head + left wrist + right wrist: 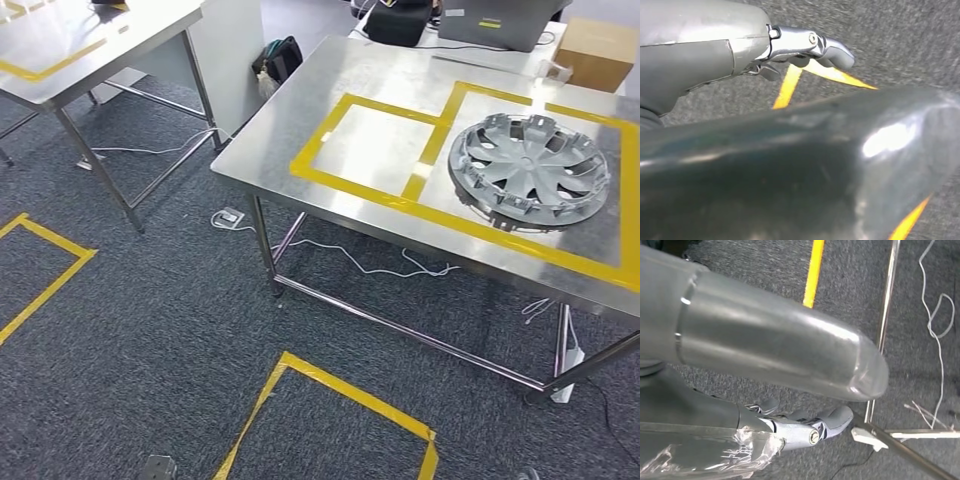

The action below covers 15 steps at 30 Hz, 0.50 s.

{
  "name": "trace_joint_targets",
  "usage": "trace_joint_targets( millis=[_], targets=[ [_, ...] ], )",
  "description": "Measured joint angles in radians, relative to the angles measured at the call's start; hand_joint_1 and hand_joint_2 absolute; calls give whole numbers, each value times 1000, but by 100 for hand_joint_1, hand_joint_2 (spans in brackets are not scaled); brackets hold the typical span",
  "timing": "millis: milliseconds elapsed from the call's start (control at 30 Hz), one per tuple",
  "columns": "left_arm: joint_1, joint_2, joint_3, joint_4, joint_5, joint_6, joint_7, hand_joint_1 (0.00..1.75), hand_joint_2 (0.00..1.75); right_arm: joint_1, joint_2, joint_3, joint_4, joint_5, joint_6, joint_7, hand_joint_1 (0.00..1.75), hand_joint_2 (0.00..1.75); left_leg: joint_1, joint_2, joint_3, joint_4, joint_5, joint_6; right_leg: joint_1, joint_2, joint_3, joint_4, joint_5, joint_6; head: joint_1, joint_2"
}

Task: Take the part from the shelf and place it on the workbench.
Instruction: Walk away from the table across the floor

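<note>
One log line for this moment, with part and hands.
part: hubcap on workbench, right taped box | left robot hand: empty | right robot hand: empty

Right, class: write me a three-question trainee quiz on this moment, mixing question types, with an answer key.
1. True or false: the grey wheel cover lies on the steel workbench, inside a yellow-taped rectangle.
2. Multiple choice: the taped rectangle beside the wheel cover holds (A) a laptop, (B) nothing, (C) a cardboard box.
3. Short answer: what is under the left hand and the right hand, and does either hold anything?

Key
1. True.
2. B: the cardboard box sits at the table's far corner, outside the tape.
3. Dark carpet with yellow tape lines; both hands hang over the floor, holding nothing.
</note>
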Motion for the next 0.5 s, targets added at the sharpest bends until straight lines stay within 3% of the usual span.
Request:
trace_joint_targets(
  millis=[67, 133, 167, 200, 267, 333, 400, 467, 500],
  targets=[
    [0, 0, 4, 0, -6, 5, 3, 0, 0, -4, 2, -8, 3, 17, 10, -4, 0, 0, 1, 35, -40, 79, -52, -11, -4, -25, -1, -4, 8, -7, -6, 0],
    [-3, 0, 10, 0, -10, 7, 4, 0, 0, -9, 2, -21, 7, 38, 20, -10, 0, 0, 4, 69, -103, 213, -123, -23, -3, -53, -7, -3, 10, -10, -11, 0],
    [-3, 0, 15, 0, -12, 7, 4, 0, 0, -13, 2, -29, 10, 50, 25, -12, 0, 0, 8, 76, -124, 262, -140, -27, -3, -67, -9, -3, 10, -10, -11, 0],
    [-2, 0, 19, 0, -14, 7, 4, 0, 0, -18, 2, -38, 13, 62, 30, -15, 0, 0, 10, 79, -129, 279, -138, -30, -3, -80, -10, -2, 10, -10, -11, 0],
    [0, -1, 26, 0, -19, 8, 6, 0, 0, -31, 2, -55, 20, 89, 39, -24, 0, 0, 15, 94, -81, 201, -86, -32, -4, -104, -10, -1, 9, -8, -11, 0],
    [-3, -1, 33, 0, -25, 10, 5, 0, 0, -45, 2, -74, 28, 116, 47, -33, 0, 0, 13, 141, -5, 65, -32, -29, 0, -124, -8, 3, 4, 0, -12, 0],
    [-8, -2, 40, 0, -33, 13, 5, 0, 0, -56, 2, -96, 34, 138, 54, -42, 0, 0, 10, 166, 25, 1, -19, -17, 7, -144, -9, 9, -1, 12, -11, 0],
    [-6, -2, 47, 0, -37, 15, 5, 0, 0, -67, 2, -113, 40, 150, 58, -47, 0, 0, 8, 145, 20, -3, -19, -2, 6, -162, -9, 11, -5, 22, -9, 0],
    [-4, -2, 50, 0, -37, 16, 5, 0, 0, -71, 2, -119, 42, 153, 58, -49, 0, 0, 9, 135, 19, -5, -17, 4, 4, -152, -11, 17, -13, 28, -7, 0]
  ],
)
